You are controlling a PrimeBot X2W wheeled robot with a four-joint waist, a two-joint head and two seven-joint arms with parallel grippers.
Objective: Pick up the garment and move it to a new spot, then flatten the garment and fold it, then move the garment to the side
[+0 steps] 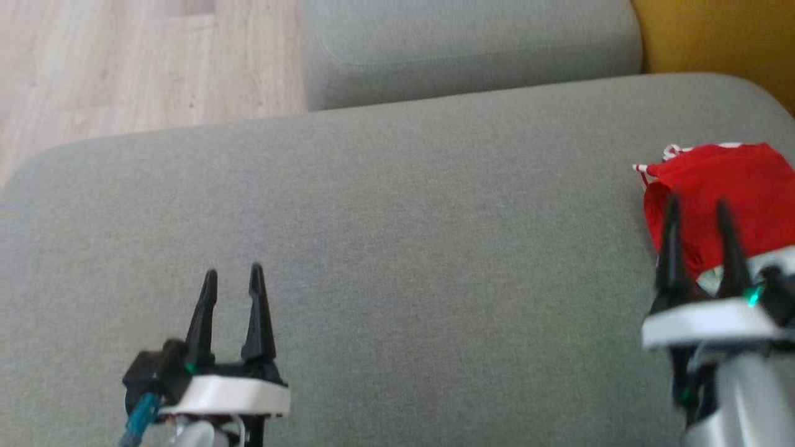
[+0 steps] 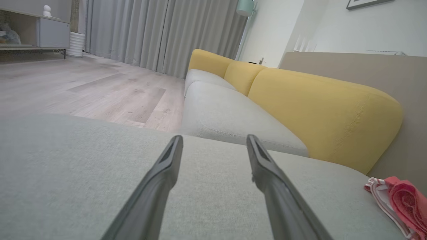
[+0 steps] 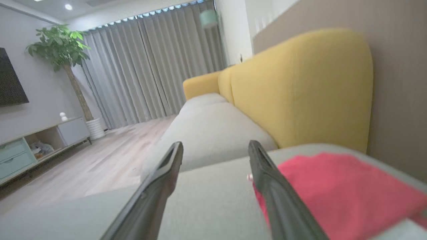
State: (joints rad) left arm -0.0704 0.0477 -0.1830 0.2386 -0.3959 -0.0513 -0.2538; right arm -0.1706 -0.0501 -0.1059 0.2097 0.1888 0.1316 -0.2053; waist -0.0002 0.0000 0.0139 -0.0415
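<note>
The garment is red with white trim, folded into a small stack at the far right of the grey sofa cushion. It also lies at the lower right in the left wrist view and the right wrist view. My right gripper hovers over the garment's near left part, open, with nothing between its fingers. Over the cushion's near left area my left gripper stands open and empty, far from the garment.
A second grey seat cushion lies beyond this one, with yellow backrests along the right. Wooden floor runs past the cushion's far left edge. A cabinet, a potted plant and grey curtains stand further off.
</note>
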